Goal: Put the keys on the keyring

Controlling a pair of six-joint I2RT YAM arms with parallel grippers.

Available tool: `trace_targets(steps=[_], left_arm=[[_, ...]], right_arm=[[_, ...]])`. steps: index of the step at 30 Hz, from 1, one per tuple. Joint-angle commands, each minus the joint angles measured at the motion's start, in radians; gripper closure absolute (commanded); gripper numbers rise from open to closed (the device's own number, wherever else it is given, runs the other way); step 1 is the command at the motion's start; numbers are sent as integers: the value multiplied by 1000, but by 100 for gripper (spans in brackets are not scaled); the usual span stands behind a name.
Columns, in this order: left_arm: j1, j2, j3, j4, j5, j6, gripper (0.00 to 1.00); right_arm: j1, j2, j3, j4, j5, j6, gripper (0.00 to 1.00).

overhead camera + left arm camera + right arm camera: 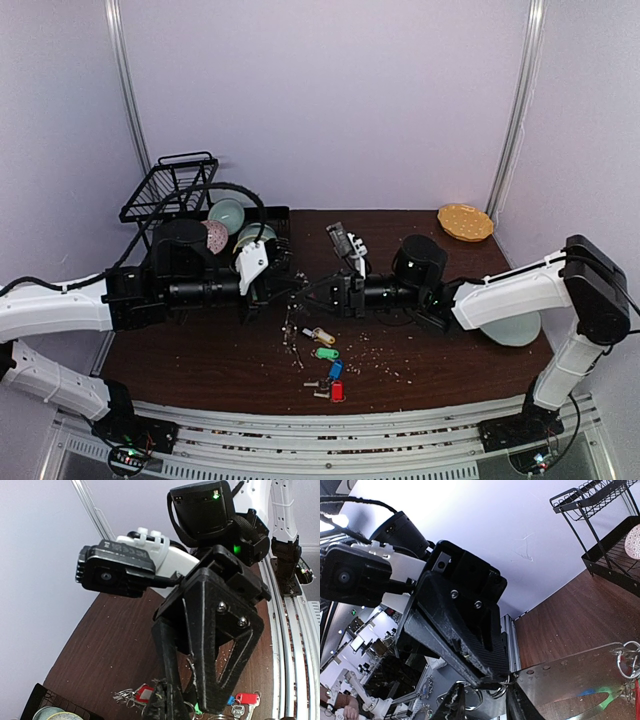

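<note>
From my overhead feed both arms reach in over the dark brown table (200, 360) and meet nose to nose around the middle; the left gripper (292, 290) and right gripper (322, 290) sit just apart, and I honestly can't tell from up here how either set of jaws stands; below them a string of small silvery keys (292, 340) hangs toward the near edge; loose tagged ones lie just right of that, yellow-orange (323, 335), green (326, 352), blue (336, 369), red (337, 391); crumbs dot the wood; black wire rack (170, 190) far left with plates beside it; a tan plate (465, 222) far right.
</note>
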Motion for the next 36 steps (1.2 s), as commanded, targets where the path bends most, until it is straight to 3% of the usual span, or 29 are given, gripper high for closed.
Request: trace_targets(steps=[1, 4, 9, 13, 18, 24, 28, 29, 31, 33, 36], left_arm=[[-5, -18, 9, 81, -9, 4, 100], [-6, -19, 9, 81, -10, 5, 100], [-7, -21, 8, 80, -9, 6, 100], [-7, -28, 3, 78, -19, 4, 100], [-7, -26, 6, 69, -57, -22, 100], [-4, 14, 39, 15, -135, -81, 100], [5, 26, 54, 5, -93, -130, 100], [8, 27, 53, 12, -69, -142, 94], [18, 25, 54, 22, -9, -171, 68], [45, 22, 60, 21, 51, -207, 50], [120, 3, 63, 5, 146, -230, 41]], right_arm=[[2, 14, 28, 29, 40, 94, 68], [2, 17, 28, 23, 66, 115, 71], [2, 26, 34, 6, 65, 114, 91], [3, 19, 30, -7, 58, 89, 100], [2, -7, 17, -69, 60, 18, 100], [5, -77, 36, -307, 69, -185, 100], [5, -134, 42, -442, 116, -320, 100], [6, -146, 47, -468, 129, -345, 100], [4, -164, 63, -533, 142, -408, 100], [5, -184, 84, -623, 167, -486, 100], [7, -225, 119, -752, 191, -609, 100]])
